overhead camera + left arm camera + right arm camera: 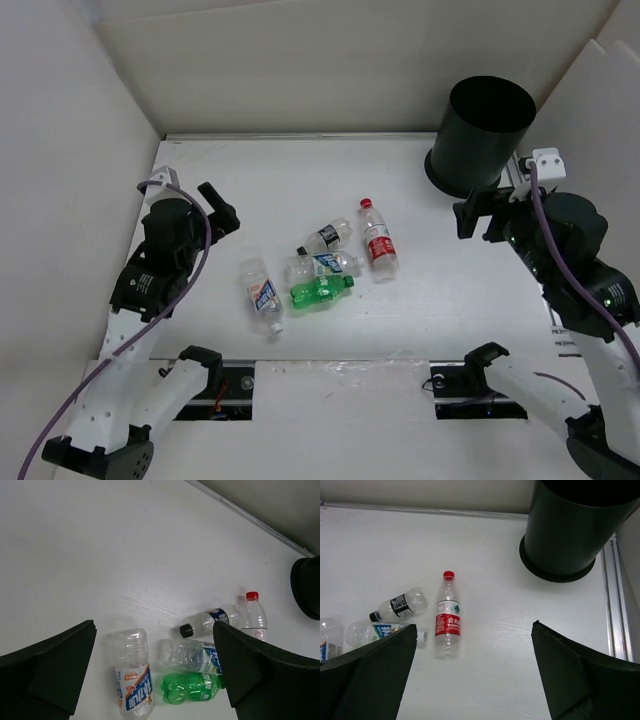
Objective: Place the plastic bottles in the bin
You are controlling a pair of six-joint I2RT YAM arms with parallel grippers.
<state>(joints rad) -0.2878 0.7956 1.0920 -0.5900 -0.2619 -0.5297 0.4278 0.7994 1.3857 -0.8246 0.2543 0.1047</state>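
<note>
Five plastic bottles lie on the white table mid-centre: a green one (322, 291), a clear one with red cap and label (379, 247), a dark-labelled one (328, 236), a blue-white-labelled one (322, 265) and a blue-orange-labelled one (262, 295). The black bin (478, 135) stands upright at the far right. My left gripper (222, 210) is open and empty, up and left of the bottles. My right gripper (478, 215) is open and empty, just in front of the bin. The left wrist view shows the green bottle (192, 687) and the blue-orange-labelled one (133, 680) between its fingers. The right wrist view shows the red-labelled bottle (447, 615) and the bin (570, 530).
White walls enclose the table on the left, back and right. A metal rail (615, 595) runs along the table's right edge beside the bin. Both arm bases sit at the near edge.
</note>
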